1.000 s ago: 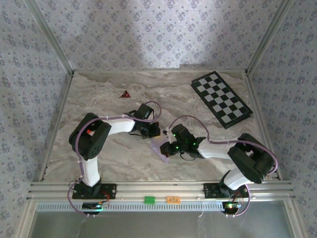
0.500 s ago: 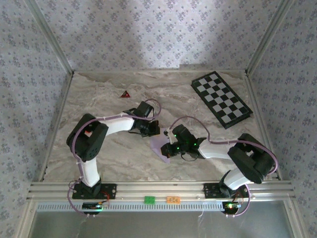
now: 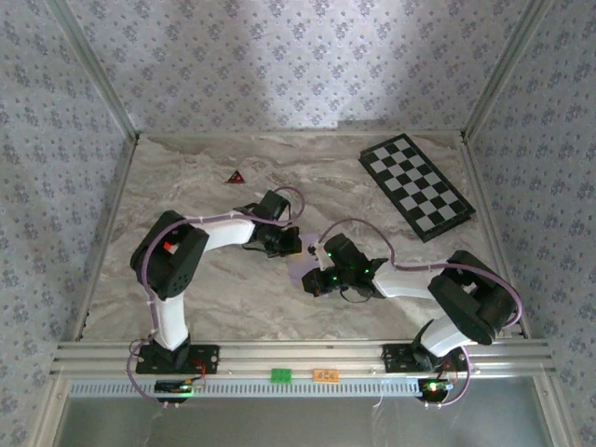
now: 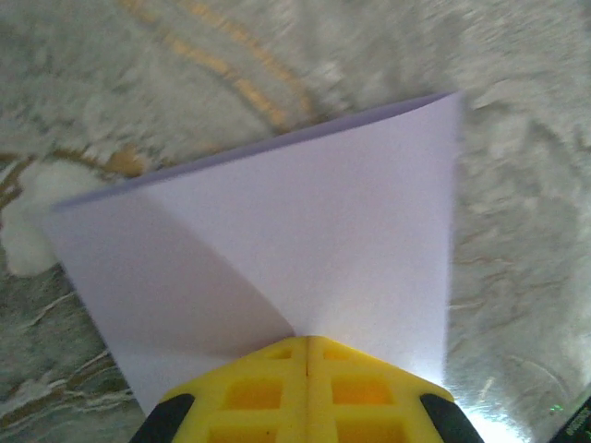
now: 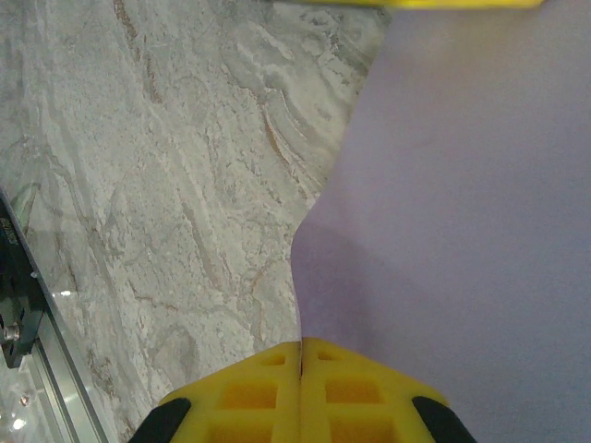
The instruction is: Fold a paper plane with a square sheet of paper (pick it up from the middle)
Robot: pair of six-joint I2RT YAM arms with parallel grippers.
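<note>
left gripper (image 4: 307, 346): jaws together, tips on the square sheet of paper (image 4: 351, 231) where a crease ends. right gripper (image 5: 301, 349): jaws together too, tips at the sheet's edge. Pinched or just pressed, can't tell. Sheet sits between both grippers, near-left of the checkered board (image 3: 416, 184), well apart from it.

Diagonally creased pale lilac square sheet of paper (image 4: 314, 231) near table (image 3: 186, 177) centre.

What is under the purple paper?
The marble table shows all around the lilac paper, so the paper likely lies on it. The patch right beneath is covered, and nothing else peeks out at the edges.
</note>
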